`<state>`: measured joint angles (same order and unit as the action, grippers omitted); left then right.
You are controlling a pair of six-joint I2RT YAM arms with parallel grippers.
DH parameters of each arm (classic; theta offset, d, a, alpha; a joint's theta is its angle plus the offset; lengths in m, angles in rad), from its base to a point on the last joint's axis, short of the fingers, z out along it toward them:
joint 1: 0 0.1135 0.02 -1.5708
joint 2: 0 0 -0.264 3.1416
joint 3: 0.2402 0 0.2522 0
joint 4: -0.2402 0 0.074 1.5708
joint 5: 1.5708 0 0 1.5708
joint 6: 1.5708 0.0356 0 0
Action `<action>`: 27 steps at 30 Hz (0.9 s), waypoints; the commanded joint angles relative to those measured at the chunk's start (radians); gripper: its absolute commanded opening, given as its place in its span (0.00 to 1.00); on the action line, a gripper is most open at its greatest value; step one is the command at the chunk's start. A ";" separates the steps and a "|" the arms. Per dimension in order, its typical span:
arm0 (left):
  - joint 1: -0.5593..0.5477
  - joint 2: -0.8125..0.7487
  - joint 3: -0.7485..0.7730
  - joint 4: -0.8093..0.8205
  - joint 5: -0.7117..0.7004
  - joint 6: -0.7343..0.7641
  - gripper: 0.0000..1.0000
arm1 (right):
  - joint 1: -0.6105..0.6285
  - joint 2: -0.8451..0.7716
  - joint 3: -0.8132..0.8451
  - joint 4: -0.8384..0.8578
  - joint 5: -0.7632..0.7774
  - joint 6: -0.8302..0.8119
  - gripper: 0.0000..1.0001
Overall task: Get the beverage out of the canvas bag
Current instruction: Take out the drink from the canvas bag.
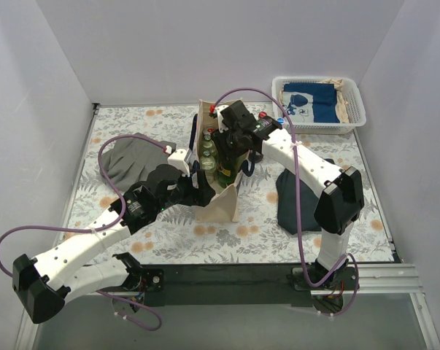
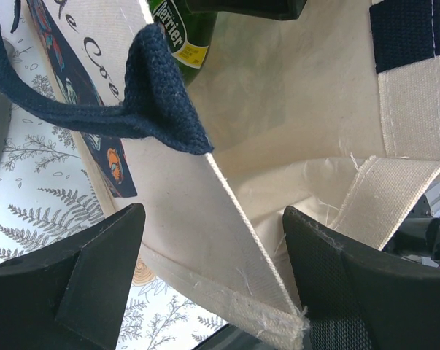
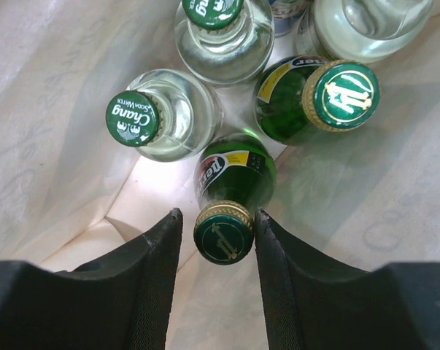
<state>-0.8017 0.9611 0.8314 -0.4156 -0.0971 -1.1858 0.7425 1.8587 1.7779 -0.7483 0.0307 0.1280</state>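
I had the bag [image 1: 221, 204] upright mid-table [image 1: 168, 240] on the top camera, mouth open, and several drinks were down inside it. On the right wrist feed I counted at least five bottles standing: clear ones, among them a Chang soda [image 3: 161, 117], and two green ones with gold-rimmed caps.

The right gripper [image 3: 217, 215] hung in the bag's mouth over the nearer green bottle [image 3: 233, 179], with its jaws about half apart and set either side of the cap [image 3: 223, 235]. One pad [image 3: 282, 270] looked to be against the cap. At the other pad [image 3: 154, 277] I could see a sliver of canvas between, so it had no hold. The second green bottle [image 3: 307, 98] stood just beyond.

The left gripper [image 2: 212, 211] sat at the bag's near edge with its jaws wide. One finger [image 2: 66, 284] was outside and the other [image 2: 351, 284] inside. The thin canvas wall ran between them and was not pinched. A navy handle [image 2: 157, 102] drooped over that wall.

A grey cloth [image 1: 128, 160] lay left of the bag and a dark cloth [image 1: 289, 204] lay right of it. The white basket [image 1: 319, 130] sat in the far right corner.
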 commanded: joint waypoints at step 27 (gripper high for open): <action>-0.004 0.011 0.002 -0.043 -0.049 0.034 0.76 | 0.003 0.025 0.015 -0.011 -0.003 -0.007 0.19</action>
<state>-0.8021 0.9615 0.8314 -0.4137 -0.1165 -1.1851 0.7418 1.8751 1.7775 -0.7609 0.0463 0.1215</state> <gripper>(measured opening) 0.760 0.384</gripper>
